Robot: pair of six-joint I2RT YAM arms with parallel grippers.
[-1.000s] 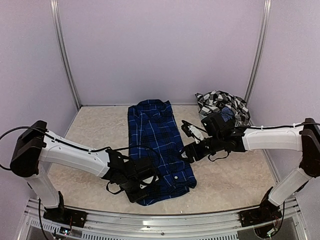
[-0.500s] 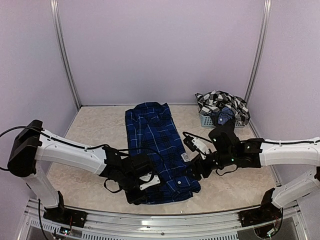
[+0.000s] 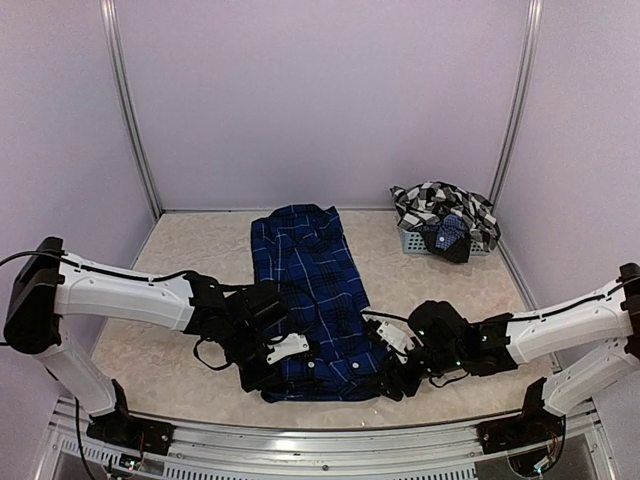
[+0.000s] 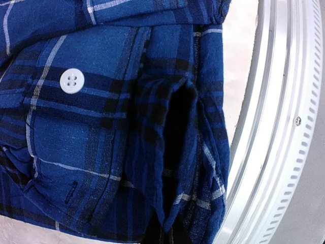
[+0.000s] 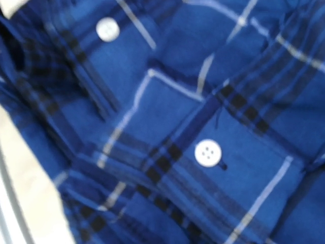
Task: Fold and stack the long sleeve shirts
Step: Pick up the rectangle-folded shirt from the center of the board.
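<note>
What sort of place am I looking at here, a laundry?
Likely a robot test booth, not a laundry: bare walls, a left arm and right arm mounted at a metal rail, one blue shirt laid out, checked cloth heaped in a basket.

No legible text, label, brand, number or sign on the navy plaid shirt [image 3: 310,285] or elsewhere.

Your flat shirt [image 3: 310,285] lies lengthwise mid table [image 3: 180,250], the heaped shirt [image 3: 440,203] over the basket [image 3: 412,241] far right. Left gripper [image 3: 272,365] and right gripper [image 3: 390,368] sit at the flat shirt's near corners.
</note>
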